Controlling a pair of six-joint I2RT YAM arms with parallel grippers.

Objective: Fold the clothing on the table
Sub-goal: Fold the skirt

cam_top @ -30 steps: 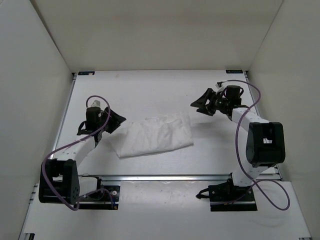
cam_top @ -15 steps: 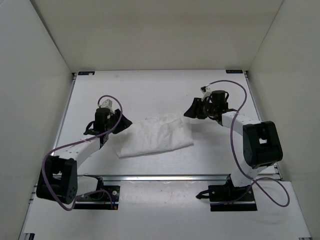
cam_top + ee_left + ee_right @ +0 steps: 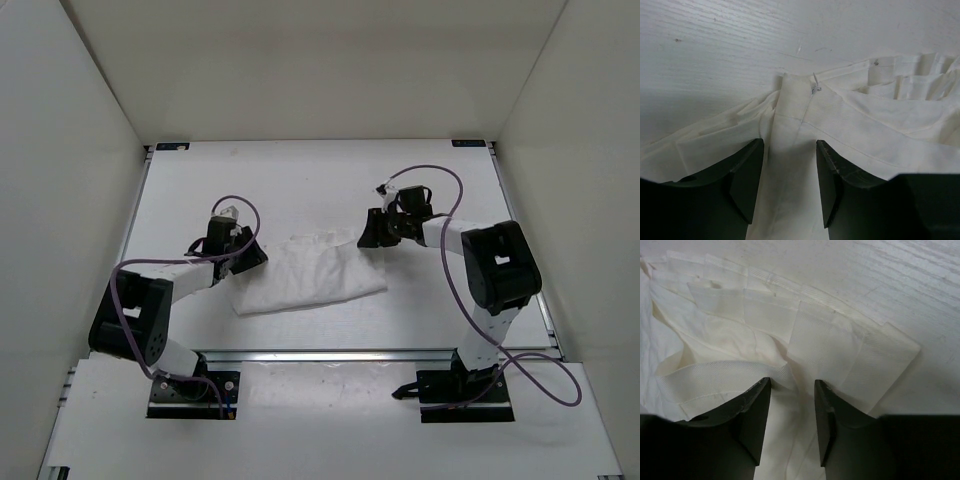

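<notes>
Both arms have closed in on the white clothing [image 3: 312,272] on the table [image 3: 300,180]; left gripper [image 3: 790,145] and right gripper [image 3: 792,382] straddle opposite edges, jaws half-open, gripping nothing.

The light is soft and even and seems to come from above. The white walls [image 3: 320,70] and the counter [image 3: 300,180] are bright but not burnt out, and shadows in the top view are short and pale. That view is sharp, with little bending at the edges. In both wrist views the clothing [image 3: 880,125] is in focus, with gentle grey shadows in its folds. The near fingers [image 3: 747,175] of the left gripper [image 3: 789,144] and the right gripper [image 3: 792,382] are dark, slightly blurred, almost without detail.
</notes>
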